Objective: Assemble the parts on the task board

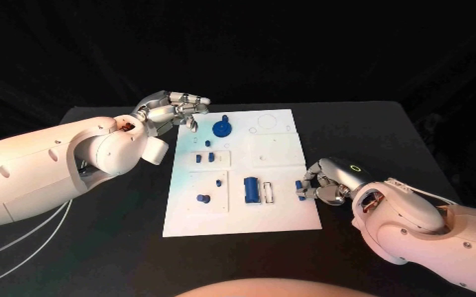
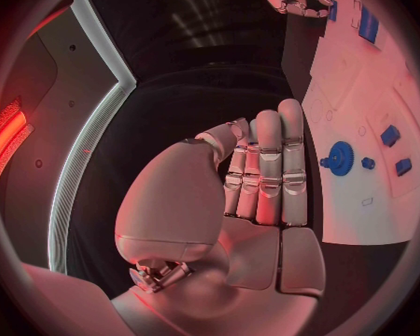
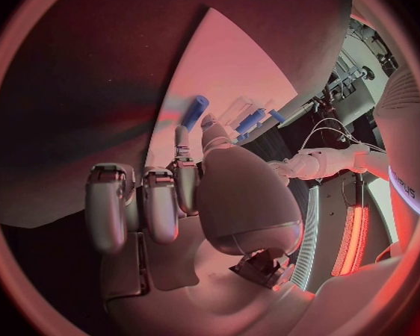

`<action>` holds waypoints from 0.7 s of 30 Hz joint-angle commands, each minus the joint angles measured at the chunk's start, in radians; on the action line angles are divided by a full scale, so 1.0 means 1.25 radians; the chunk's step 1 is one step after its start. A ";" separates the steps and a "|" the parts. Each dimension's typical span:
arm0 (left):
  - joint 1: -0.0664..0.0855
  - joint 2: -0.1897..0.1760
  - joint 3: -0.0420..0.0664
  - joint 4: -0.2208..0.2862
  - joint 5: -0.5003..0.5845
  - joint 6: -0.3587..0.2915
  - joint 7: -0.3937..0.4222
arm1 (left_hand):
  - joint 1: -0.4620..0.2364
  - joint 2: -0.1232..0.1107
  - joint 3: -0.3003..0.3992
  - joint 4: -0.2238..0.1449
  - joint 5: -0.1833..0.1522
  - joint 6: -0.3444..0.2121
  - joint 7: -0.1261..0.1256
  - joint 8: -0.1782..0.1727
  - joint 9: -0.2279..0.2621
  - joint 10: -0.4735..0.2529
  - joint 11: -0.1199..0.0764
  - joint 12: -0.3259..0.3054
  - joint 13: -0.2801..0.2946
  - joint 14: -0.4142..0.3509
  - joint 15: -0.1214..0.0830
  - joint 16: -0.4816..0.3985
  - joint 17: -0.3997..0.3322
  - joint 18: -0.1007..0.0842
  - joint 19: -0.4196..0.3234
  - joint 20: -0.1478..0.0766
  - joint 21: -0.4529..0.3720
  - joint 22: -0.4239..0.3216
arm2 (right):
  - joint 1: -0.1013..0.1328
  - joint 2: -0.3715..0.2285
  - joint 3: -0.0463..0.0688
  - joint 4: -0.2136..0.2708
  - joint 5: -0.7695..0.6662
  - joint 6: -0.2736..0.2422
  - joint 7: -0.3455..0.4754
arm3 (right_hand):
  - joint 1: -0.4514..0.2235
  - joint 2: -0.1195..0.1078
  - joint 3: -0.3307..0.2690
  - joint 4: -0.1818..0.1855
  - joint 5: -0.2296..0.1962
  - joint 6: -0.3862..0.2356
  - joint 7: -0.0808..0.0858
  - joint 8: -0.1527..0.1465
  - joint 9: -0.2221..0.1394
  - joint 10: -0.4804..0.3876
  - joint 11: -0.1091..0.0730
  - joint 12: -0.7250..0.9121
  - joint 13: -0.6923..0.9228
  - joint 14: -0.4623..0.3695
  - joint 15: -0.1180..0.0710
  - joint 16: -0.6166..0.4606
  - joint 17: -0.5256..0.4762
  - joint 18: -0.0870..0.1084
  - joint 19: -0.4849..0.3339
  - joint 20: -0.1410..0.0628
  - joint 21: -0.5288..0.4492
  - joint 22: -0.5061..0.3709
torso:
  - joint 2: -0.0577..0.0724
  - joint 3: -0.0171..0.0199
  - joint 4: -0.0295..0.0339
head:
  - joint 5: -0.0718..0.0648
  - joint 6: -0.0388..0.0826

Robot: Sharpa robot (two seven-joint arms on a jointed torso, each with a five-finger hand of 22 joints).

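The right robot hand (image 1: 327,185) pinches a small blue peg (image 1: 300,188) at the right edge of the task board (image 1: 278,152). The left robot hand (image 1: 175,109), fingers together and empty, hovers at the board's far left corner. Several blue parts (image 1: 253,190) seem already seated; empty slots remain.

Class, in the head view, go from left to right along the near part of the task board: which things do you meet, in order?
Small blue part → large blue block → small blue peg → right hand.
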 commanded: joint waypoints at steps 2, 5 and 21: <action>0.001 -0.001 0.000 0.003 0.003 0.016 0.005 | -0.005 0.004 -0.003 -0.001 0.000 -0.005 -0.001 0.005 -0.001 -0.007 0.001 0.001 0.001 -0.005 0.001 -0.001 -0.001 0.011 0.000 0.002 -0.003 -0.001 | -0.002 0.004 0.000 -0.004 -0.020 0.023 -0.022 | -0.008 -0.001 0.001 0.006 0.001 0.007 -0.001 -0.004 -0.001 0.005 -0.002 -0.004 -0.038 0.077 0.002 -0.002 0.175 -0.007 0.066 0.007 0.000 0.181 | 0.000 0.0005 0.0009 | 0.000 -0.002; 0.001 -0.001 0.000 0.003 0.003 0.016 0.005 | -0.005 0.004 -0.003 -0.001 0.000 -0.005 -0.001 0.005 -0.001 -0.007 0.001 0.001 0.001 -0.005 0.001 -0.001 -0.001 0.011 0.000 0.002 -0.003 -0.001 | -0.004 0.010 0.000 -0.007 -0.021 0.030 -0.025 | -0.008 -0.001 0.001 0.006 0.002 0.008 -0.002 -0.003 -0.001 0.005 -0.003 -0.004 -0.038 0.077 0.002 -0.003 0.174 -0.007 0.066 0.007 0.000 0.181 | 0.000 0.0005 0.0000 | 0.001 -0.003; 0.001 -0.002 0.000 0.004 0.003 0.018 0.003 | -0.005 0.004 -0.003 -0.001 0.000 -0.005 -0.001 0.005 -0.001 -0.007 0.001 0.001 0.001 -0.005 0.001 -0.001 -0.001 0.011 0.000 0.002 -0.003 -0.001 | -0.019 0.047 -0.002 -0.035 -0.067 0.112 -0.044 | 0.062 0.006 0.048 -0.033 0.016 0.016 -0.010 -0.013 -0.006 0.002 -0.011 -0.009 -0.038 0.078 -0.006 0.001 0.180 -0.008 0.067 0.001 0.004 0.184 | 0.000 0.0003 0.0004 | 0.005 -0.005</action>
